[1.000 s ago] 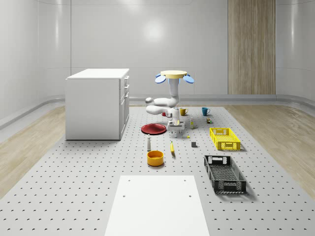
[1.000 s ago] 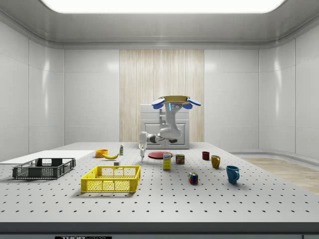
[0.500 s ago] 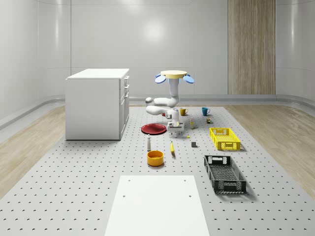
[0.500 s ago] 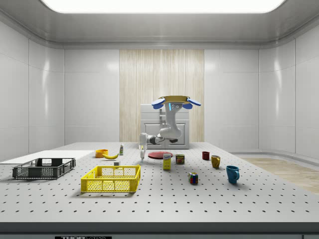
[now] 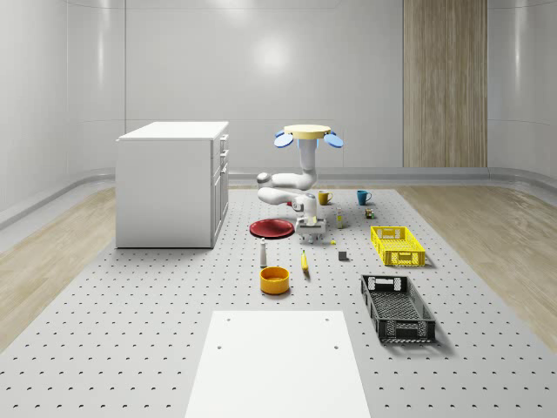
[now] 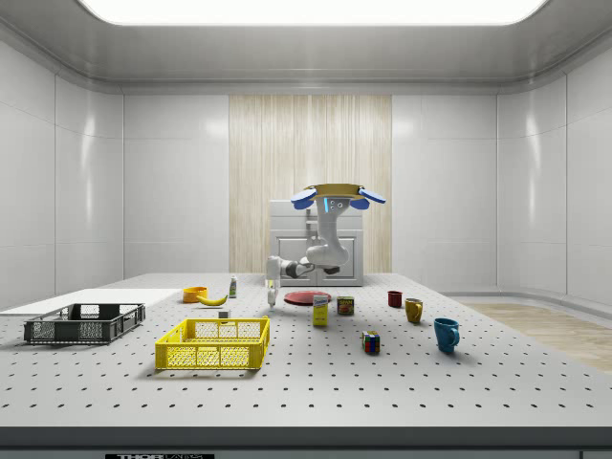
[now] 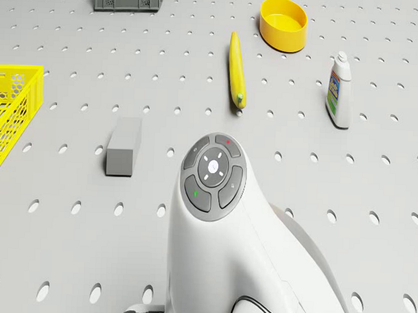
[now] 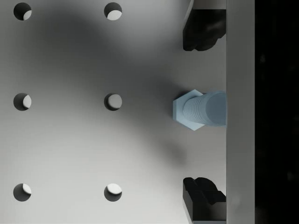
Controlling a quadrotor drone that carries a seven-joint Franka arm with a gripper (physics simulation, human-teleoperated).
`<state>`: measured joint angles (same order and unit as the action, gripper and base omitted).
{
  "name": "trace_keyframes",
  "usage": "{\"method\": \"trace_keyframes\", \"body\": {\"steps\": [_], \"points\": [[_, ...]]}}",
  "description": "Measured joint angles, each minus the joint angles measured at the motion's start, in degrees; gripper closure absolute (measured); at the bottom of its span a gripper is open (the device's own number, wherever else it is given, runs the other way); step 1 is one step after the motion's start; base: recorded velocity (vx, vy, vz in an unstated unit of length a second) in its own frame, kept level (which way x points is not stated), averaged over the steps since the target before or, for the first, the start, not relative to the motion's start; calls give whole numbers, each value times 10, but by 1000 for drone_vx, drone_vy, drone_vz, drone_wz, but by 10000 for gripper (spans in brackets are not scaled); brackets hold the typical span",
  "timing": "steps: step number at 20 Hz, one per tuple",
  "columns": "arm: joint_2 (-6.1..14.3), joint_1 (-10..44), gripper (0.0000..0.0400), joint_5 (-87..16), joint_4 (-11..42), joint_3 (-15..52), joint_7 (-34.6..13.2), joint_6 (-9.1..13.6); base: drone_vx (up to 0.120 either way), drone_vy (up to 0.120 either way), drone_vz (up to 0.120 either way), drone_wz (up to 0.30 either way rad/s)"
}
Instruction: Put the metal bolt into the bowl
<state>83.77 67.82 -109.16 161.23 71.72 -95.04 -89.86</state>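
Drone (image 5: 308, 133) hovers above table (image 5: 174, 348); gripper (image 8: 201, 112) low, jaws wide apart astride metal bolt (image 8: 198, 110), untouched. Nearby: banana (image 7: 237, 69), bottle (image 7: 339, 90), grey block (image 7: 123, 146), bowl (image 7: 283, 23).

Pale-blue threaded metal bolt (image 8: 198, 110) on the perforated table; yellow bowl (image 5: 274, 279) well apart.

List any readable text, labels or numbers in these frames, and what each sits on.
None can be read.
White bottle: has a label, print too small to read.
Yellow box and can on the table: printed faces, too small to read.
Arm's button pad: small icons and coloured dots, no words.
Strip at the side view's bottom edge: dark marks, illegible.
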Motion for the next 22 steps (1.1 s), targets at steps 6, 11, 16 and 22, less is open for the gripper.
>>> {"method": "trace_keyframes", "body": {"steps": [6,11,16,22], "points": [[3,3,238,1,-2,0,-1,-3,0,0,0,0],[6,4,282,3,-2,1,-2,-6,0,0,0,0],[8,3,295,26,3,24,-4,1,0,0,24,0],[12,2,299,48,8,47,-6,5,93,-53,120,0]]}}
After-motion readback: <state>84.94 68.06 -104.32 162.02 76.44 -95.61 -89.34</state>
